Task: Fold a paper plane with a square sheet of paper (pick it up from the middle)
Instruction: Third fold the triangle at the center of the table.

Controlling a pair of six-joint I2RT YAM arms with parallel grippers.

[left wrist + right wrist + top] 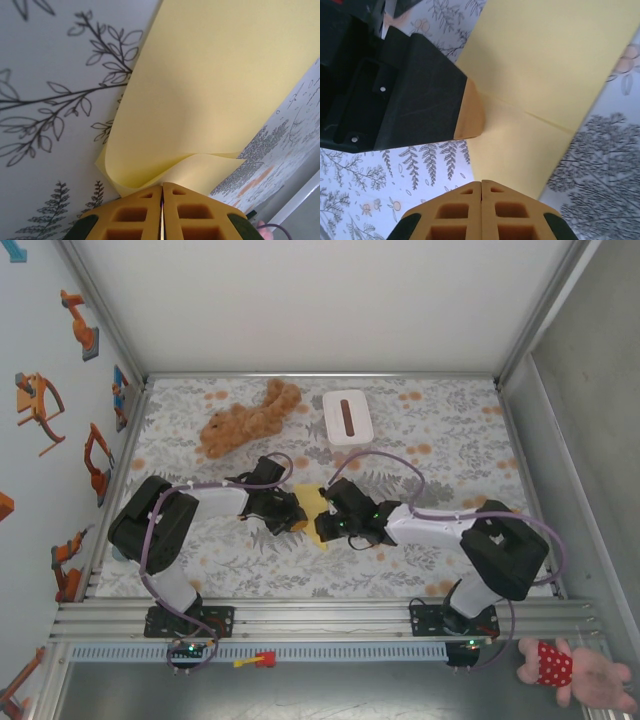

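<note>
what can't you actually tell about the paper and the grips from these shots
- Top view: the left gripper and right gripper cover most of the yellow paper, so its outline and fold count are hidden.
- Left wrist view: the paper runs off the top and right frame edges, cutting off its far corners.
- Right wrist view: the paper's near edge passes behind the shut fingers, so whether they pinch it is unclear.

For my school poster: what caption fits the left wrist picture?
The left gripper pinches the square sheet of paper, its edge curling above the leafy tablecloth.
</note>
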